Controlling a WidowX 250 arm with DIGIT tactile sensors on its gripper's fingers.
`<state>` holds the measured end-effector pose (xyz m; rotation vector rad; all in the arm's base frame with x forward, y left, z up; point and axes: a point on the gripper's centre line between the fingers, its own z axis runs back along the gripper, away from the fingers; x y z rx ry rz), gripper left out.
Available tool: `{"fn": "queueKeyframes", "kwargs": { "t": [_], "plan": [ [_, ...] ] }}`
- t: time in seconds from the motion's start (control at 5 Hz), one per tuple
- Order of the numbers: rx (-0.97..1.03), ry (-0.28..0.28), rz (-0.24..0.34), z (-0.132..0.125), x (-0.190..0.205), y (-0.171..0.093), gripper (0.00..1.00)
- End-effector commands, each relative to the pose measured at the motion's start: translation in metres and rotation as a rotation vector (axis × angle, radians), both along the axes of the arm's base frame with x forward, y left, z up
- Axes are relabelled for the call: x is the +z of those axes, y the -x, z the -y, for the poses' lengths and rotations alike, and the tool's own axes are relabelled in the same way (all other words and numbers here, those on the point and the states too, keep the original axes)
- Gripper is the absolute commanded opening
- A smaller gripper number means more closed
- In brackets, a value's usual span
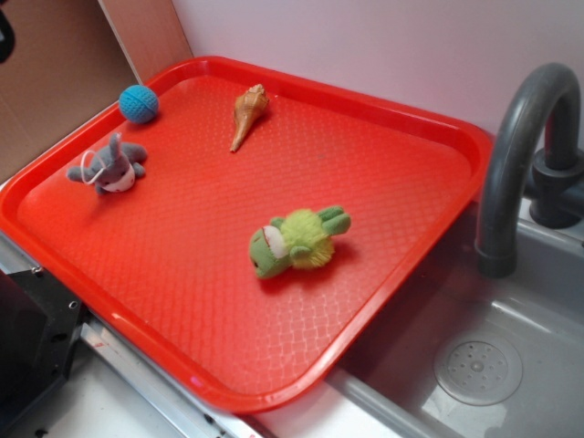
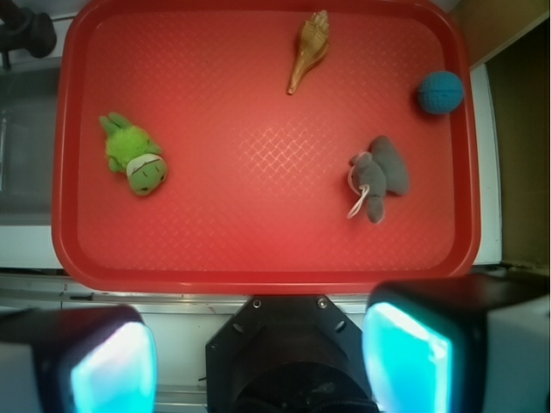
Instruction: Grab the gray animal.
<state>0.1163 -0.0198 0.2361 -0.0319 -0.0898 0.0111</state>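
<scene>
Exterior view: a red tray (image 1: 401, 265) lies beside a gray sink (image 1: 511, 365) with a dark faucet (image 1: 516, 146). The gray animal (image 1: 111, 167) lies near the tray's 9 o'clock edge, a white string loop at its side. A blue knitted ball (image 1: 139, 103) sits just beyond it toward 10 o'clock, close but apart. A tan conch shell (image 1: 248, 114) rests near 12 o'clock, and a green frog plush (image 1: 297, 240) lies toward the tray's sink side, well apart from the gray toy. Only a dark bit of the end effector shows here, at the top left corner.

Wrist view: the camera looks straight down on the tray from high above. Here the gray animal sits at about 3 o'clock on the tray, the ball at 2 o'clock near the rim, the shell at 12 o'clock, the frog at 9 o'clock. The end effector (image 2: 258, 357) fills the bottom edge, its two pads (image 2: 405, 353) standing wide apart with nothing between them, over the tray's near rim and well short of any toy.

Risks, as I judge them: the toy lies close to the tray's rim, so a descent offset toward that side could strike the raised edge. The ball is a near neighbour; a wide approach from that side could knock it rolling. The plush is soft and low, so closing too high may catch only the string loop or an ear and let it slip.
</scene>
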Motion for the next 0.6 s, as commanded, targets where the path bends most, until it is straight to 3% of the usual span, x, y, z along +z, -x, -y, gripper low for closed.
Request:
{"fn": "queueKeyframes", "kwargs": {
  "t": [0.0, 0.2, 0.4],
  "plan": [
    [0.0, 0.0, 0.0, 0.0, 0.0, 0.0, 1.0],
    [0.249, 0.097, 0.037, -0.024, -0.006, -0.012, 1.0],
    [0.5, 0.107, 0.016, -0.05, -0.019, -0.027, 1.0]
  ]
}}
